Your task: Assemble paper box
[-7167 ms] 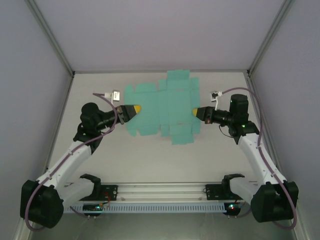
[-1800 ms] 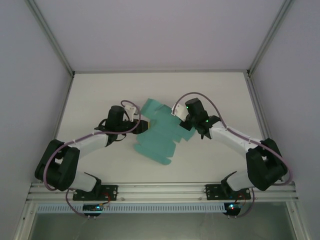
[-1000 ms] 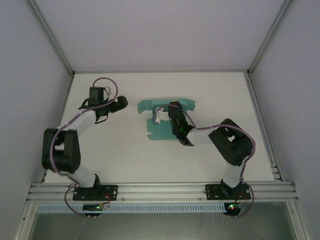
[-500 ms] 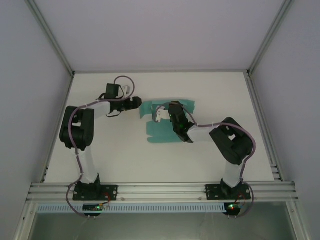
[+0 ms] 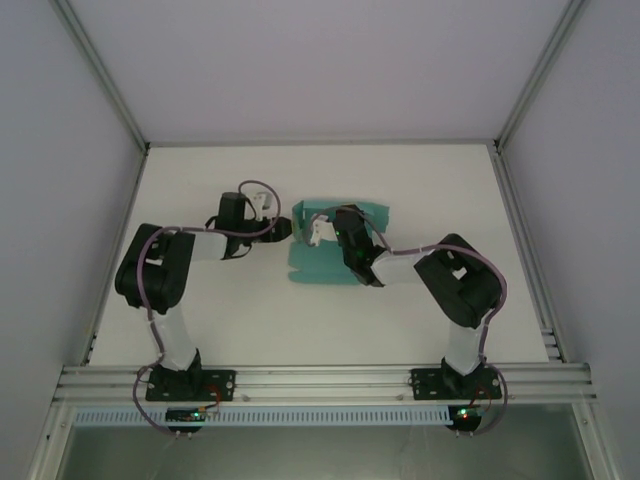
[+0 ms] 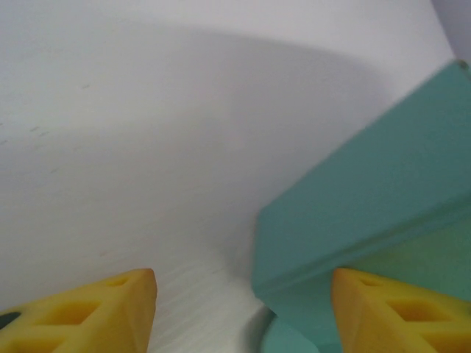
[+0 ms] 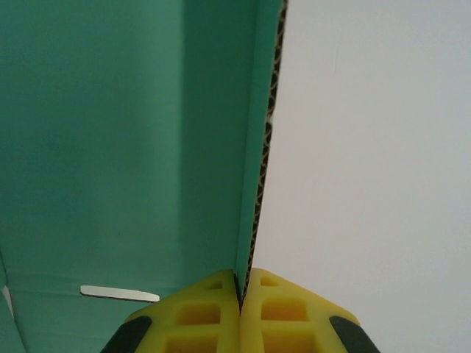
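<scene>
The left gripper point(image 5: 283, 229) reaches in low over the white table point(image 5: 220, 310), its tip just beside the left edge of the paper box point(image 5: 320, 266). In the left wrist view this gripper point(image 6: 243, 298) stands wide open. Its two yellow, wedge-shaped fingers point(image 6: 96, 316), moulded with recesses, sit far apart at the bottom of the frame and hold nothing. Between them rises a corner of the box point(image 6: 368, 198), a raised teal panel, smooth and matt, with a crisp folded edge. The finger on the right of that view overlaps the card, but whether it touches cannot be told. The table point(image 6: 147, 132) there is plain, pale and matt, with faint scuffs.

The box lies near the middle of the table. It is a partly folded teal sheet, with a flat near panel with rounded corners and flaps along its far side.

The right gripper point(image 5: 325, 225) comes down on the far part of the box. In the right wrist view this gripper point(image 7: 241, 285) has its yellow fingers pressed together on the edge of an upright wall of the box point(image 7: 118, 147), which runs straight away from the tips. The cut edge shows corrugated fluting. The wall's face is smooth teal, with a thin pale mark point(image 7: 119, 294) near the fingers. Bare white table point(image 7: 375, 147) lies on the wall's other side.
</scene>
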Tool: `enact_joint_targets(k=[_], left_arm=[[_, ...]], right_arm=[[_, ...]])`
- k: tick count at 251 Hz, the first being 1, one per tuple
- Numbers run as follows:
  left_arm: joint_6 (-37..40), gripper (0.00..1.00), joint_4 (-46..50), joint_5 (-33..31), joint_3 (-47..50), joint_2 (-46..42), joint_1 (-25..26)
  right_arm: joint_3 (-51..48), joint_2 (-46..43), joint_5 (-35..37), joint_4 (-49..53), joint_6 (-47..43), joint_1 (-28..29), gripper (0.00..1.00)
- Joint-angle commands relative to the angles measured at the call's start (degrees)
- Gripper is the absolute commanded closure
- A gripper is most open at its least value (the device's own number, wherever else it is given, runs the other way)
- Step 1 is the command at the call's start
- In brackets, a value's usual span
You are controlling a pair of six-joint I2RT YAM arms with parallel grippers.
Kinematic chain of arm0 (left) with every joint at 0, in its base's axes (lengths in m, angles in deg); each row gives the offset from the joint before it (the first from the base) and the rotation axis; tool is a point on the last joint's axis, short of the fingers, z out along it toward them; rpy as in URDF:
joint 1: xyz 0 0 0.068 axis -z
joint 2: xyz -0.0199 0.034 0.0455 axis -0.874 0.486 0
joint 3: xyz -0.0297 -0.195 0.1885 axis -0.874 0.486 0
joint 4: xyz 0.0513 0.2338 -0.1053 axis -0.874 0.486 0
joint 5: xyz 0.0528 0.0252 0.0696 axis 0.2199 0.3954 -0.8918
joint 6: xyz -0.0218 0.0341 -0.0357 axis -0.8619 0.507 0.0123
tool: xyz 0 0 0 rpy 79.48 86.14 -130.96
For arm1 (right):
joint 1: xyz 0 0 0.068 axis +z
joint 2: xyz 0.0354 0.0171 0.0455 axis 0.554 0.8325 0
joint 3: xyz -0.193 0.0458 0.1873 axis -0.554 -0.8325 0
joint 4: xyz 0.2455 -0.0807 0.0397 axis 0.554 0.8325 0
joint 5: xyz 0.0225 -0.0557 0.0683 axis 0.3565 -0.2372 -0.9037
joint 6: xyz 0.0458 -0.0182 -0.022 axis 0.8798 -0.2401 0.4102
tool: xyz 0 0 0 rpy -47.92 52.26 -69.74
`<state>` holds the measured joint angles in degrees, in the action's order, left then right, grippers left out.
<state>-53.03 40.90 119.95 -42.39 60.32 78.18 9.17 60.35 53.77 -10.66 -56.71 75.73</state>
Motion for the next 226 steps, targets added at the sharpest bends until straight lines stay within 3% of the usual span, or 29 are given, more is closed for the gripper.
enact_joint_targets(k=[1, 26, 119, 226], left_arm=[[1.18, 0.38, -9.46, 1.43, -0.06, 0.04, 2.56], [3.04, 0.45, -10.46, -0.12, 0.14, -0.05, 4.04], [9.96, 0.46, -11.81, -10.44, 1.72, 0.57, 9.84], [8.95, 0.49, -13.31, -15.32, 10.26, -5.99, 10.14]], right_arm=[[-0.95, -0.88, 0.48, 2.69, 1.43, 1.42, 1.00], [-1.40, -1.58, 0.94, 3.69, 2.25, 1.76, 1.00], [-1.27, -2.53, 0.83, 8.62, 5.00, 2.43, 1.00], [-3.62, -3.94, 2.41, 6.53, 2.85, 2.95, 1.00]])
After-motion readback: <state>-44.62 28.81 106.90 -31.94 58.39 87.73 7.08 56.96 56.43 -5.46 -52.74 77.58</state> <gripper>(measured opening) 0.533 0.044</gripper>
